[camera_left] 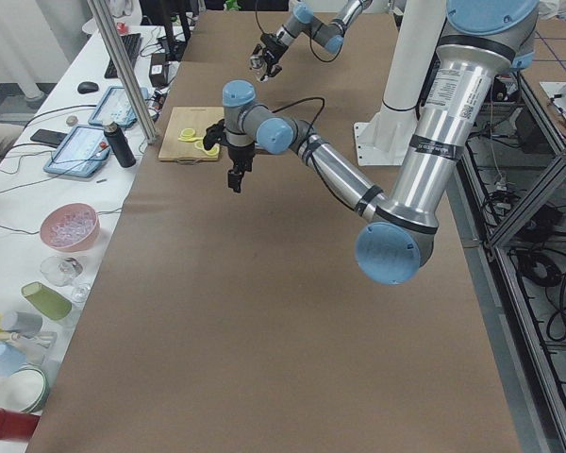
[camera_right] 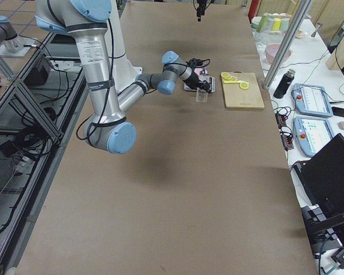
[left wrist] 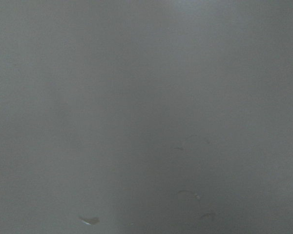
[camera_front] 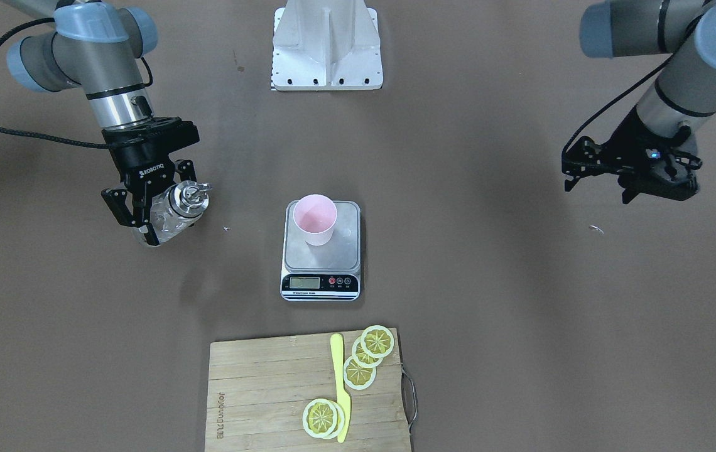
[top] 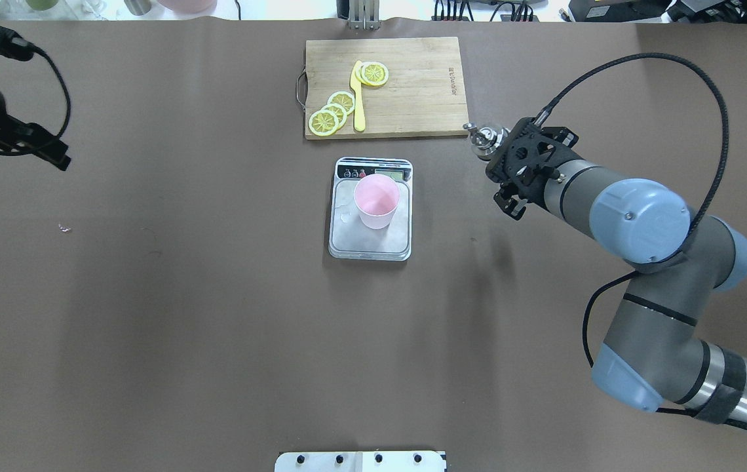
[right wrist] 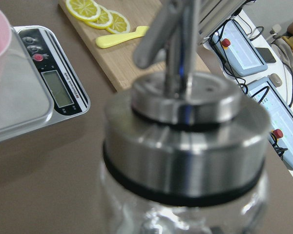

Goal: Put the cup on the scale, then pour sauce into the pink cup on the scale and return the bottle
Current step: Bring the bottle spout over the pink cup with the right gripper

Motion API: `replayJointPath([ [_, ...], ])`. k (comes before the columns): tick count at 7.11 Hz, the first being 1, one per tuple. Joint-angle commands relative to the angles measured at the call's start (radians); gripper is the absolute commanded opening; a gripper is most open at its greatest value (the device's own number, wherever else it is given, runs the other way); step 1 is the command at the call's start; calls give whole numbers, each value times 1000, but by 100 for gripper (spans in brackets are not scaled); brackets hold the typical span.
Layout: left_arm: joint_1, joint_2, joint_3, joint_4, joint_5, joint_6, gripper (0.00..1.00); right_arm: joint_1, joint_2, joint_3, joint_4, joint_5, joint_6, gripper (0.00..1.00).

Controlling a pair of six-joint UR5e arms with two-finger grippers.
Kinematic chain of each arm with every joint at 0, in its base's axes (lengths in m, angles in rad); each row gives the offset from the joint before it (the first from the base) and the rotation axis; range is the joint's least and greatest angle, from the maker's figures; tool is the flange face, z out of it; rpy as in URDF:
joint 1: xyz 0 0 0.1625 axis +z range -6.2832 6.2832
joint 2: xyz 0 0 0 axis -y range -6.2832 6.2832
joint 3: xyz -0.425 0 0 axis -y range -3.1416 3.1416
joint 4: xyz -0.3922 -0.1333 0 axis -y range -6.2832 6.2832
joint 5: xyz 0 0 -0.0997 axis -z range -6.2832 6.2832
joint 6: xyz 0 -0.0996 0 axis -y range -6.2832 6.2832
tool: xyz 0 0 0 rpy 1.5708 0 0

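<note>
The pink cup (camera_front: 314, 217) (top: 377, 200) stands upright on the silver scale (camera_front: 345, 254) (top: 363, 244) at the table's middle. My right gripper (camera_front: 154, 220) is shut on the glass bottle (camera_front: 177, 207), off to the scale's side and apart from it. The bottle's metal pourer cap (top: 483, 137) (right wrist: 185, 102) fills the right wrist view. I cannot make out the sauce through the glass. My left gripper (camera_front: 596, 187) hangs open and holds nothing, far out on the other side of the table.
A wooden cutting board (camera_front: 257, 389) (top: 413, 85) with lemon slices (camera_front: 367, 355) and a yellow knife (camera_front: 340, 389) lies beyond the scale. The robot's white base (camera_front: 326, 50) is behind it. A small scrap (camera_front: 595, 229) lies near the left gripper.
</note>
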Motion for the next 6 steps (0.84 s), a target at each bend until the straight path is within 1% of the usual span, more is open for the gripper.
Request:
replayJointPath([
  [1, -62, 99, 6, -20, -5, 151, 98, -72, 40, 65, -193, -88, -28, 7],
  [2, -72, 139, 23, -83, -7, 160, 98, -91, 77, 68, -288, -125, -52, 7],
  [3, -73, 167, 69, -176, -46, 158, 98, -102, 112, 72, -376, -171, -78, 7],
  [4, -76, 188, 104, -247, -69, 158, 98, -105, 125, 72, -422, -176, -88, 7],
  [6, -78, 210, 109, -277, -76, 167, 98, -120, 142, 59, -491, -233, -121, 6],
])
